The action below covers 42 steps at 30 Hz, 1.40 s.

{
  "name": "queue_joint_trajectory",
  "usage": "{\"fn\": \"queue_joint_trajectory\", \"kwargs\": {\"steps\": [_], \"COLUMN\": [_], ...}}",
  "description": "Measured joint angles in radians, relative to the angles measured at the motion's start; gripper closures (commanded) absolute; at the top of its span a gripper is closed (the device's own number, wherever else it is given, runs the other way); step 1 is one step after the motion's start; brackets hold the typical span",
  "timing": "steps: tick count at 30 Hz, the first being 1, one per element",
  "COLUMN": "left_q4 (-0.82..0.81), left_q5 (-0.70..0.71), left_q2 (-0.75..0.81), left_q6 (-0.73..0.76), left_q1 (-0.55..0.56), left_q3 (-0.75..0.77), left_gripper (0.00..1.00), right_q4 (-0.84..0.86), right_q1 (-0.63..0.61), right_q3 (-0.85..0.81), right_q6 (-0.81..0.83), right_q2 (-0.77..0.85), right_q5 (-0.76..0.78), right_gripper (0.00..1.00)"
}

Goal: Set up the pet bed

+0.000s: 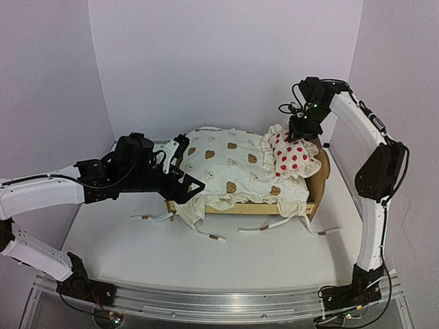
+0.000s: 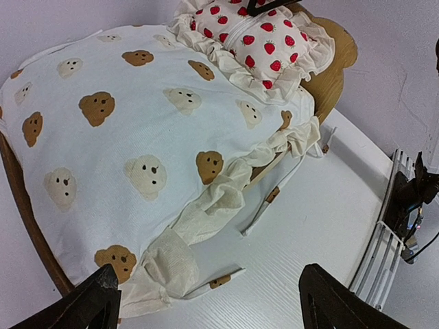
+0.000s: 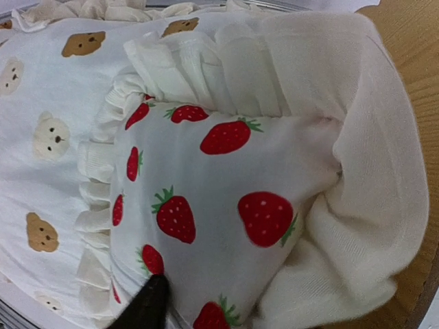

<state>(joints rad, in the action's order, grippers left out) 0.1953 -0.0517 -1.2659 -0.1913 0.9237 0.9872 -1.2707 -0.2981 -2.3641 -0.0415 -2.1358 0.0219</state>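
Observation:
The pet bed (image 1: 240, 208) stands mid-table, its plywood headboard (image 1: 321, 171) at the right. The cream bear-print cushion (image 1: 226, 168) covers it and hangs over the rails. The strawberry pillow (image 1: 293, 156) leans against the headboard. My right gripper (image 1: 300, 129) is at the pillow's top edge. In the right wrist view the pillow (image 3: 219, 199) fills the frame, with one finger (image 3: 146, 308) pressed on it and the other hidden. My left gripper (image 1: 186, 166) is wide open at the bed's foot end. In the left wrist view it (image 2: 212, 308) hovers over the table beside the cushion's corner (image 2: 164, 264).
Several cushion ties (image 1: 154, 217) trail loose on the white table in front of the bed. An aluminium rail (image 1: 206, 298) runs along the near edge. White walls enclose the back and sides. Cables and the right arm's base (image 2: 411, 199) sit at the table's near edge, to the right.

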Motion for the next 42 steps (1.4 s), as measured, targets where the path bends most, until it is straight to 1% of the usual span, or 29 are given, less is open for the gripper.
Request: {"fn": "queue_joint_trajectory", "kwargs": {"steps": [1, 6, 9, 12, 16, 19, 22, 26, 32, 36, 42], "left_q4": [-0.003, -0.006, -0.016, -0.021, -0.019, -0.009, 0.018, 0.055, 0.091, 0.086, 0.010], "left_q5": [0.000, 0.003, 0.017, 0.052, 0.105, 0.148, 0.184, 0.251, 0.382, 0.477, 0.568], "left_q2": [0.000, 0.000, 0.000, 0.000, 0.000, 0.000, 0.001, 0.018, 0.089, 0.169, 0.292], "left_q6": [0.000, -0.004, -0.016, -0.022, -0.031, -0.048, -0.065, -0.080, -0.098, -0.097, -0.093], "left_q1": [0.000, 0.000, 0.000, 0.000, 0.000, 0.000, 0.000, 0.000, 0.000, 0.000, 0.000], "left_q3": [-0.003, -0.008, -0.010, -0.010, -0.010, -0.008, 0.009, 0.048, 0.076, 0.062, -0.052], "left_gripper": [0.09, 0.08, 0.07, 0.06, 0.02, 0.00, 0.00, 0.00, 0.00, 0.01, 0.01], "right_q4": [0.006, 0.050, 0.079, 0.115, 0.189, 0.264, 0.339, 0.424, 0.666, 0.814, 1.074], "right_q1": [0.000, -0.006, -0.010, -0.010, -0.010, -0.015, -0.023, -0.027, -0.028, -0.028, -0.028], "right_q3": [0.009, 0.050, 0.073, 0.106, 0.179, 0.284, 0.430, 0.648, 1.125, 1.381, 1.686], "right_q6": [-0.005, -0.033, -0.065, -0.094, -0.140, -0.164, -0.193, -0.230, -0.287, -0.346, -0.481], "right_q2": [0.001, 0.022, 0.059, 0.129, 0.270, 0.410, 0.562, 0.744, 1.017, 1.133, 1.272], "right_q5": [0.013, 0.059, 0.067, 0.071, 0.077, 0.080, 0.062, -0.014, -0.233, -0.371, -0.498], "right_gripper": [0.21, 0.03, 0.02, 0.02, 0.02, 0.02, 0.02, 0.02, 0.02, 0.02, 0.02]}}
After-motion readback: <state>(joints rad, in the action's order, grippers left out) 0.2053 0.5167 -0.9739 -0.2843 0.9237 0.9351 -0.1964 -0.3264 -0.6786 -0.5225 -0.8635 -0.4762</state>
